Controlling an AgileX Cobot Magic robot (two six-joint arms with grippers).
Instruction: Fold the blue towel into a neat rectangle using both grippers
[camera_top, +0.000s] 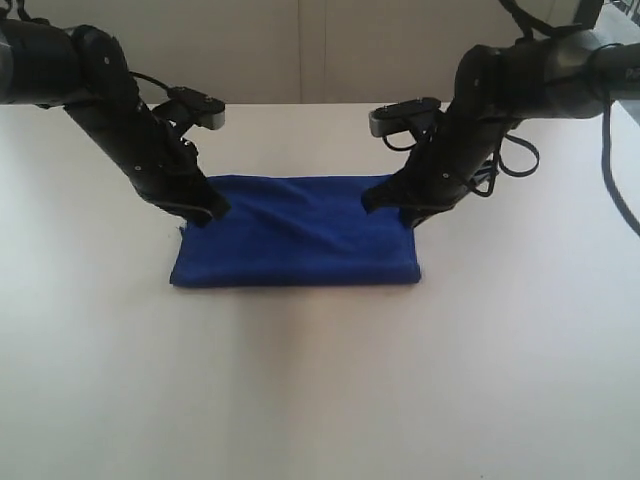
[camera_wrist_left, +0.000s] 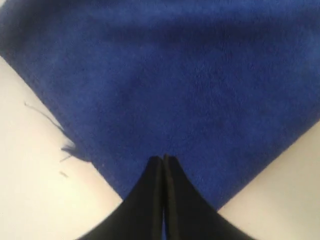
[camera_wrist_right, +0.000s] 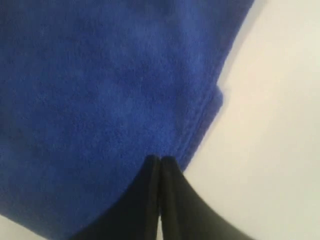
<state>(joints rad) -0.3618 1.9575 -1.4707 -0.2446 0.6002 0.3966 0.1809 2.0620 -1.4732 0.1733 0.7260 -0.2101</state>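
The blue towel lies as a wide rectangle in the middle of the white table, with a diagonal crease across its top layer. My left gripper hovers above its left part. In the left wrist view that gripper is shut, its tips above the towel, holding nothing. My right gripper hovers above the right edge. In the right wrist view it is shut too, above the hemmed edge of the towel.
The white table stretches bare in front of the towel and to both sides. A few loose blue threads stick out from the towel's edge near the left gripper. Both black arms slope in from the back corners.
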